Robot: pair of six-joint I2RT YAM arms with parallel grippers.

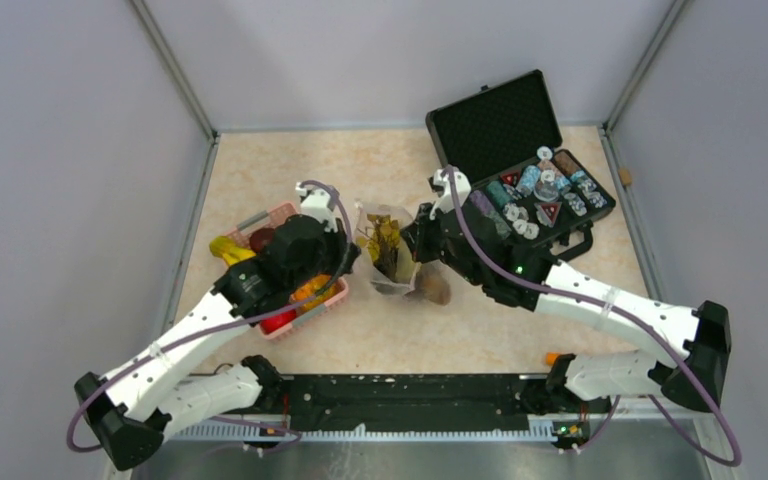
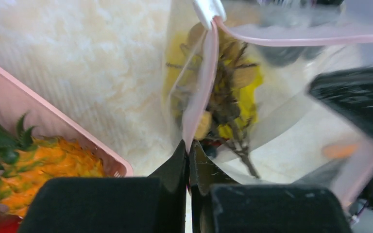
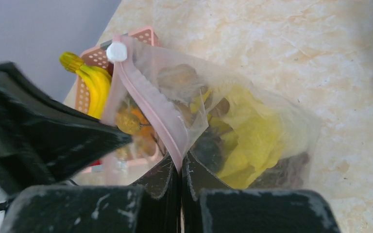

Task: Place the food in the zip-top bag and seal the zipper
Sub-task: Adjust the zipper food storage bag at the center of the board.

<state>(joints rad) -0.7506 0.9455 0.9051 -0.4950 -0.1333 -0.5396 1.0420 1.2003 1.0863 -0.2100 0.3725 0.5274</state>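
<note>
The clear zip-top bag [image 1: 385, 255] stands upright mid-table between both arms, holding yellow pieces [image 3: 252, 141], a dark grape bunch [image 2: 226, 104] and brown pieces. Its pink zipper strip [image 2: 199, 92] runs along the mouth, with a white slider [image 3: 116, 51] at the far end. My left gripper [image 2: 189, 145] is shut on the zipper strip. My right gripper [image 3: 179, 162] is shut on the zipper strip [image 3: 150, 107] from the other side. A brown kiwi-like ball [image 1: 433, 287] lies inside the bag.
A pink lattice basket [image 1: 332, 297] at the left holds a banana [image 1: 228, 249], a pineapple [image 2: 43, 160] and red pieces. An open black case [image 1: 520, 160] with small items stands at the back right. An orange piece [image 1: 552, 357] lies near the right arm's base.
</note>
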